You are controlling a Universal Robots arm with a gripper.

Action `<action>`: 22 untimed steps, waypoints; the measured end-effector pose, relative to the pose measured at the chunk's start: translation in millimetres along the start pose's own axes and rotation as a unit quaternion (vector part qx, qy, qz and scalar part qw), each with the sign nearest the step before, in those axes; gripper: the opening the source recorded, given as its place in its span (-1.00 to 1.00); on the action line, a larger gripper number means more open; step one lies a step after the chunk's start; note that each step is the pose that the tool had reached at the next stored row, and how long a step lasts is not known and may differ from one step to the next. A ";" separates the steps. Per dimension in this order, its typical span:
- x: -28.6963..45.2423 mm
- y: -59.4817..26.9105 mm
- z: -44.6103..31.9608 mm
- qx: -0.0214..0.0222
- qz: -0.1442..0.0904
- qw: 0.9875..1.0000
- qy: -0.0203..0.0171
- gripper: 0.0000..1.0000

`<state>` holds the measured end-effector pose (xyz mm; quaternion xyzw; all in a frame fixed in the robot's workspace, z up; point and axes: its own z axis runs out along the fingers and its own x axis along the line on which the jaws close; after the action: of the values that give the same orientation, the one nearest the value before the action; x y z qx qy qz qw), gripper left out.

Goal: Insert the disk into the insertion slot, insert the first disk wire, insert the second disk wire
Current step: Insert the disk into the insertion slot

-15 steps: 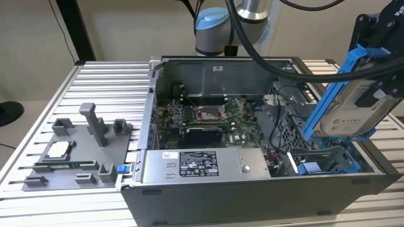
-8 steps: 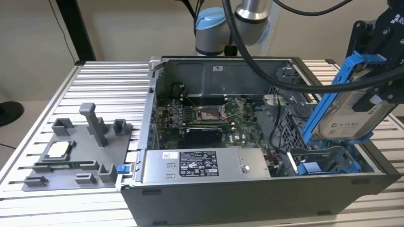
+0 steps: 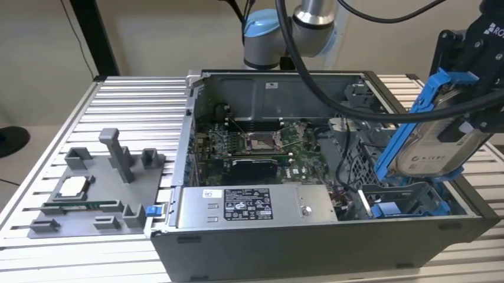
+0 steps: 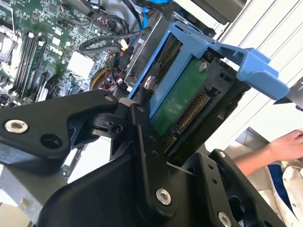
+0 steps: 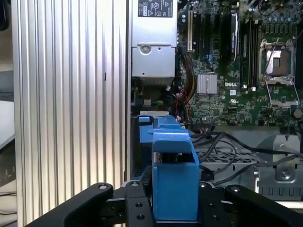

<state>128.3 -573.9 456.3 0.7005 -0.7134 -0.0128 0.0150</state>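
Note:
The disk (image 3: 438, 150), a silver drive with a white label in a bright blue frame (image 3: 409, 118), hangs tilted and nearly on edge over the case's corner at the exterior view's right. My gripper (image 3: 466, 112) is shut on it from above. In the second wrist view the disk's green underside (image 4: 182, 101) and connector sit between the black fingers (image 4: 142, 137). In the first wrist view the blue frame (image 5: 175, 179) stands between the fingers (image 5: 135, 208). The insertion slot (image 3: 402, 206), grey metal with blue rails, lies just below the disk's lower end. Black cables (image 5: 213, 142) lie loose beside it.
The open computer case (image 3: 315, 242) holds a green motherboard (image 3: 252, 147) and a grey labelled power-supply box (image 3: 252, 206). A grey fixture tray (image 3: 94, 194) lies on the ribbed table at the exterior view's left. A person's hand (image 4: 289, 144) shows beyond the case.

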 end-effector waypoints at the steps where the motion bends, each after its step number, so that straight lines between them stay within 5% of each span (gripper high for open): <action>1: 0.0 0.0 0.2 0.000 0.000 1.000 0.000 -1.00; 22: 0.0 -0.4 9.9 0.000 0.000 1.000 0.000 -1.00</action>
<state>128.3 -573.9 446.4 0.7005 -0.7134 -0.0128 0.0150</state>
